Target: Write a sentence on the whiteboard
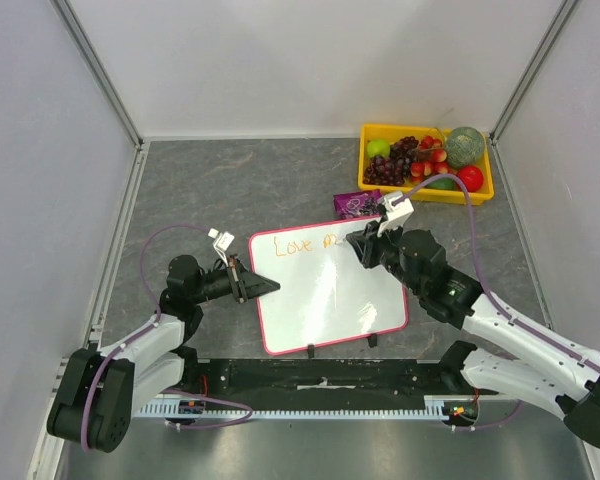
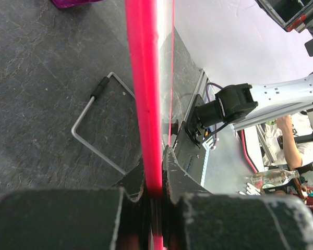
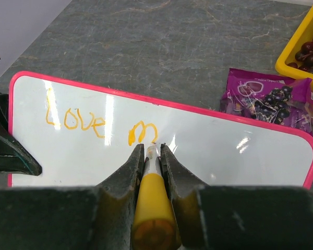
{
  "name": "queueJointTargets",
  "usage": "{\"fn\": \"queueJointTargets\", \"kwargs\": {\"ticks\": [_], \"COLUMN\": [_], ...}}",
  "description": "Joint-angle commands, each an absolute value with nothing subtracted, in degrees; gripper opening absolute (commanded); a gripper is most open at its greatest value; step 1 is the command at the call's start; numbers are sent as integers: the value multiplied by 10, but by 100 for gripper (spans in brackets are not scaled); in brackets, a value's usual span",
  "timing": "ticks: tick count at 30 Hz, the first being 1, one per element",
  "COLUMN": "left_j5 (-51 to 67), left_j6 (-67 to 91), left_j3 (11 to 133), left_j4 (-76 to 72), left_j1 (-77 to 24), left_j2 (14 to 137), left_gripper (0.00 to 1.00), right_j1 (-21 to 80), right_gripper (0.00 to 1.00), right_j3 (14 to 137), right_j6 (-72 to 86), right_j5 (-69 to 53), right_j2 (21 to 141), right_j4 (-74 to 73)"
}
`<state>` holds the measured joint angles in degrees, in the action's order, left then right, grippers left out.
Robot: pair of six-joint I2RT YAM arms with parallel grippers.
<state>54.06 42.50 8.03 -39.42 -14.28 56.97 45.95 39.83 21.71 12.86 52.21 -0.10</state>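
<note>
The whiteboard [image 1: 330,300], white with a pink frame, lies tilted in front of both arms. Orange writing of the sentence [image 1: 305,244] runs along its top edge and reads "Love m" [image 3: 96,124]. My left gripper [image 1: 268,287] is shut on the board's left edge; in the left wrist view the pink frame [image 2: 143,78] runs straight up from between the jaws of the left gripper [image 2: 155,182]. My right gripper [image 1: 356,241] is shut on an orange marker [image 3: 152,203]. The marker's tip, between the right gripper's [image 3: 152,151] jaws, meets the white surface [image 3: 224,151] just right of the "m".
A yellow tray [image 1: 427,197] of fruit stands at the back right. A purple snack packet [image 1: 355,205] lies between it and the board's top right corner [image 3: 268,96]. The board's own bent wire stand [image 2: 87,108] is behind and under it. Grey walls close both sides.
</note>
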Motion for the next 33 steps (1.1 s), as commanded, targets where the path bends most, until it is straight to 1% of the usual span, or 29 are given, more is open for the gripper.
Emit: {"fn": "queueJointTargets", "kwargs": {"ticks": [1, 8, 15, 22, 33], "left_j5": [512, 511, 511, 511, 510], "left_j6": [332, 331, 332, 331, 330], "left_j3": [69, 69, 69, 69, 70], "left_j4": [-390, -388, -388, -387, -386], "left_j1": [-148, -149, -149, -149, -149], "left_j2": [575, 573, 573, 572, 573], "left_gripper": [2, 2, 2, 2, 2], "right_j1": [458, 459, 455, 437, 403], "right_gripper": [0, 0, 0, 0, 0], "right_j3": [403, 453, 468, 456, 422], "right_j6": [216, 209, 211, 212, 218], "right_j5": [127, 115, 138, 152, 108], "right_j2": [520, 503, 497, 512, 524], "right_j4": [-38, -47, -43, -44, -25]}}
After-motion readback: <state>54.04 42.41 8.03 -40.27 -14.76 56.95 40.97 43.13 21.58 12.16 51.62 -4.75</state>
